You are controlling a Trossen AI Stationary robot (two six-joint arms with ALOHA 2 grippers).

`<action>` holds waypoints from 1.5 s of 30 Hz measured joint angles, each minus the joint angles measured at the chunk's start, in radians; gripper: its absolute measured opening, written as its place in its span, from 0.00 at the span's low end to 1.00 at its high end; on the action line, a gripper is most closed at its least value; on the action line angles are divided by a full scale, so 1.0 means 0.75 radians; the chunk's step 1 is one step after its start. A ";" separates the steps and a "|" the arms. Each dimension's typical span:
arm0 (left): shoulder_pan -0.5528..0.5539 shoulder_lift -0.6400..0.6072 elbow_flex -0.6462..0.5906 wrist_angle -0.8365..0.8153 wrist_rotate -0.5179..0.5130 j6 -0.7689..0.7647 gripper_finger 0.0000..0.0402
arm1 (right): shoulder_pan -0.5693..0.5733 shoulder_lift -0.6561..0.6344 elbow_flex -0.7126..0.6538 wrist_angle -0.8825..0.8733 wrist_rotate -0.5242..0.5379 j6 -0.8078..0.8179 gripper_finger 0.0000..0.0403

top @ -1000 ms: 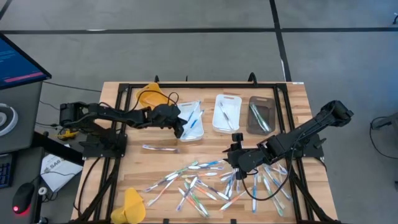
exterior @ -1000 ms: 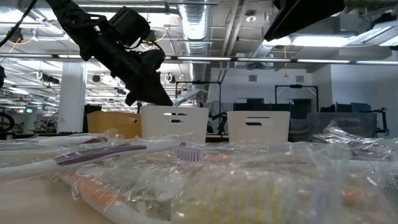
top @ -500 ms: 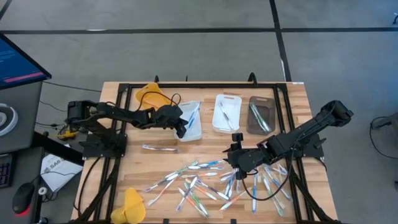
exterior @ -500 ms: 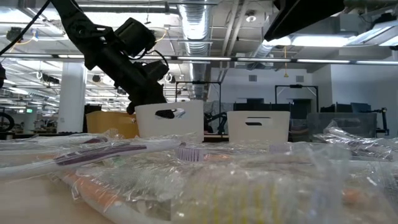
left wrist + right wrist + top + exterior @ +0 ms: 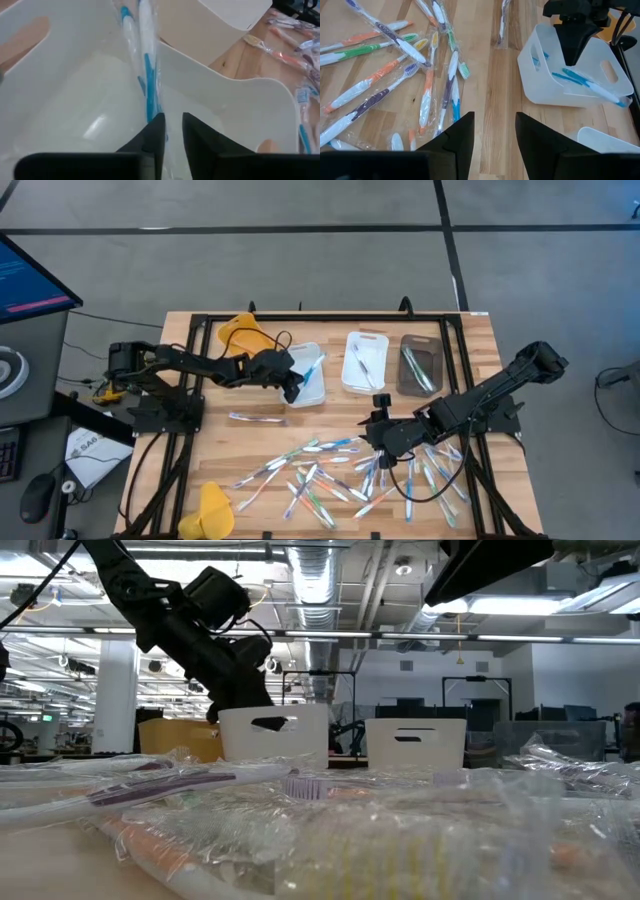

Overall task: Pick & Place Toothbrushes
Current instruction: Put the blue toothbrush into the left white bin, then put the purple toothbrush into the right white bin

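Your left gripper (image 5: 291, 390) has come down into the white bin (image 5: 312, 394) at the back of the table over the last second, and its fingers (image 5: 152, 137) have just begun to part: in the left wrist view they stand slightly apart with the blue-accented toothbrush (image 5: 146, 65) in its clear wrapper running up between them and leaning on the bin wall. I read that as the release under way, so this brush is as good as delivered, though I can't say it is fully free yet. Your right gripper (image 5: 377, 442) hangs above the loose heap of wrapped toothbrushes (image 5: 330, 475) on the near half of the table, its jaws apart and empty, well placed for the next pick. Plenty of brushes remain, so the task is far from finished. The surface is a pale wooden table (image 5: 330, 425) inside a black frame; a second white bin (image 5: 364, 362) and a dark bin (image 5: 421, 365) sit beside the first, each with brushes in it. Beyond the table, the low view shows an open workshop with exposed ceiling ducts (image 5: 320, 585) and strip lights.
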 joint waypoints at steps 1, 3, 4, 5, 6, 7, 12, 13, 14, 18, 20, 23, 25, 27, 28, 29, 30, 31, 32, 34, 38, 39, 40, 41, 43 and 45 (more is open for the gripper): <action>0.000 0.000 0.000 0.006 0.000 -0.001 0.17 | 0.000 0.000 0.000 0.000 0.000 0.000 0.34; 0.000 -0.001 -0.002 0.022 -0.001 -0.001 0.20 | 0.000 0.000 0.000 0.000 0.000 0.000 0.34; 0.000 -0.012 -0.003 0.024 -0.001 -0.001 0.21 | -0.001 0.000 0.000 0.000 0.000 0.000 0.34; 0.000 -0.027 -0.004 0.035 -0.002 0.017 0.22 | 0.000 0.000 0.000 0.000 0.000 0.000 0.33; 0.000 -0.047 -0.004 0.060 -0.002 0.062 0.22 | 0.000 0.000 0.000 0.000 0.000 0.000 0.33; -0.003 -0.080 -0.004 0.063 -0.003 0.118 0.23 | 0.000 0.000 0.000 -0.001 0.000 0.000 0.33; -0.075 -0.277 -0.002 0.077 -0.009 0.355 0.23 | 0.000 0.000 0.000 -0.005 -0.001 0.005 0.33; -0.099 -0.320 -0.003 0.072 -0.008 0.407 0.23 | 0.000 0.000 0.000 -0.006 -0.001 0.005 0.33; -0.130 -0.360 -0.002 0.082 -0.007 0.466 0.23 | 0.000 0.000 0.000 -0.006 -0.002 0.010 0.33; -0.266 -0.492 -0.003 0.046 -0.007 0.685 0.23 | 0.000 0.000 0.000 -0.007 -0.004 0.015 0.33; -0.335 -0.522 -0.002 0.048 -0.002 0.749 0.23 | 0.001 0.000 0.000 -0.008 -0.004 0.028 0.33; -0.425 -0.539 -0.003 0.021 -0.001 0.799 0.23 | 0.001 0.000 0.000 -0.011 -0.005 0.045 0.34; -0.472 -0.536 -0.003 -0.024 -0.001 0.801 0.23 | 0.002 0.000 0.000 -0.011 -0.005 0.046 0.34; -0.510 -0.536 -0.003 -0.119 -0.002 0.802 0.23 | 0.002 0.000 0.000 -0.011 -0.005 0.047 0.34; -0.529 -0.536 -0.003 -0.177 -0.002 0.802 0.23 | 0.002 0.000 0.000 -0.011 -0.006 0.048 0.34; -0.546 -0.536 -0.003 -0.239 -0.002 0.802 0.23 | 0.002 0.000 0.000 -0.011 -0.006 0.048 0.34; -0.562 -0.536 -0.003 -0.299 -0.003 0.802 0.23 | 0.002 0.000 0.000 -0.011 -0.006 0.048 0.33; -0.579 -0.536 -0.003 -0.360 -0.003 0.802 0.23 | 0.002 0.000 0.000 -0.011 -0.006 0.049 0.33; -0.595 -0.536 -0.003 -0.414 -0.003 0.802 0.23 | 0.002 0.000 0.000 -0.011 -0.006 0.049 0.33; -0.620 -0.536 -0.003 -0.521 -0.004 0.803 0.23 | 0.002 0.000 0.000 -0.011 -0.006 0.049 0.33; -0.631 -0.536 -0.003 -0.706 -0.010 0.801 0.23 | 0.002 0.000 0.000 -0.011 -0.006 0.049 0.34; -0.631 -0.536 -0.003 -0.740 -0.010 0.796 0.23 | 0.002 0.000 0.000 -0.011 -0.006 0.049 0.34; -0.631 -0.536 -0.003 -0.767 -0.010 0.792 0.23 | 0.002 0.000 0.000 -0.011 -0.007 0.049 0.34; -0.631 -0.536 -0.003 -0.786 -0.010 0.791 0.23 | 0.002 0.000 0.000 -0.011 -0.007 0.051 0.34; -0.631 -0.536 -0.007 -0.808 -0.009 0.791 0.23 | 0.001 0.000 0.000 -0.011 -0.007 0.055 0.34; -0.631 -0.536 -0.025 -0.808 -0.009 0.792 0.23 | 0.002 0.000 0.000 -0.010 -0.007 0.056 0.33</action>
